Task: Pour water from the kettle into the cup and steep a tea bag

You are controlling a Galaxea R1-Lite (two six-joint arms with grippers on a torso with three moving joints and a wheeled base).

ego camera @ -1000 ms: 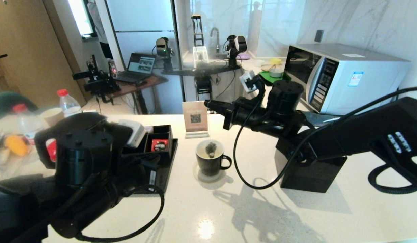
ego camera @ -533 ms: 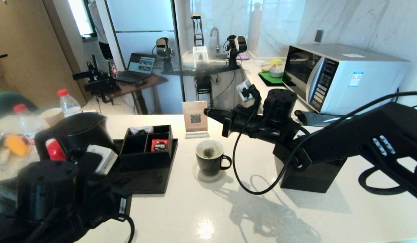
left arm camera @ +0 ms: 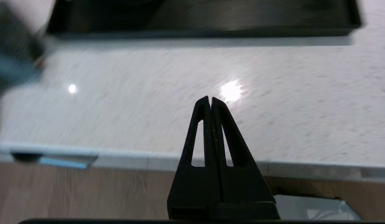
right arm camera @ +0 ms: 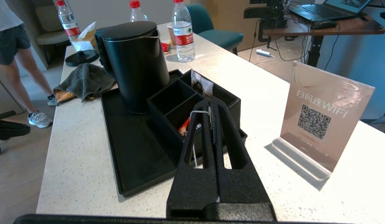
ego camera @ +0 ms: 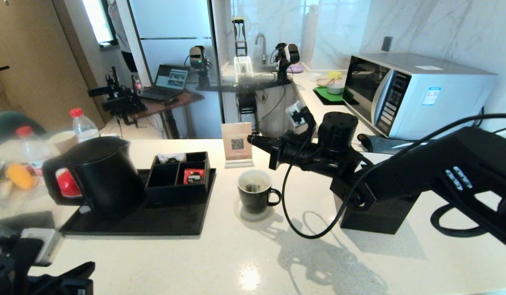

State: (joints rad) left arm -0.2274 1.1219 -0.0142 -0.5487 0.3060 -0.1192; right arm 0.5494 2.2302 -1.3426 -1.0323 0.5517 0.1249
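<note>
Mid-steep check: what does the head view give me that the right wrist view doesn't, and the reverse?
Head view only: the cup with the tea bag sitting in it, the microwave, and the left gripper low at the counter's near edge. Right wrist view only: the thin string pinched in the right gripper, and a grey towel. Both show the kettle on the tray.

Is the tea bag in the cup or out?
In. The tea bag sits low inside the cup, in pale water.
</note>
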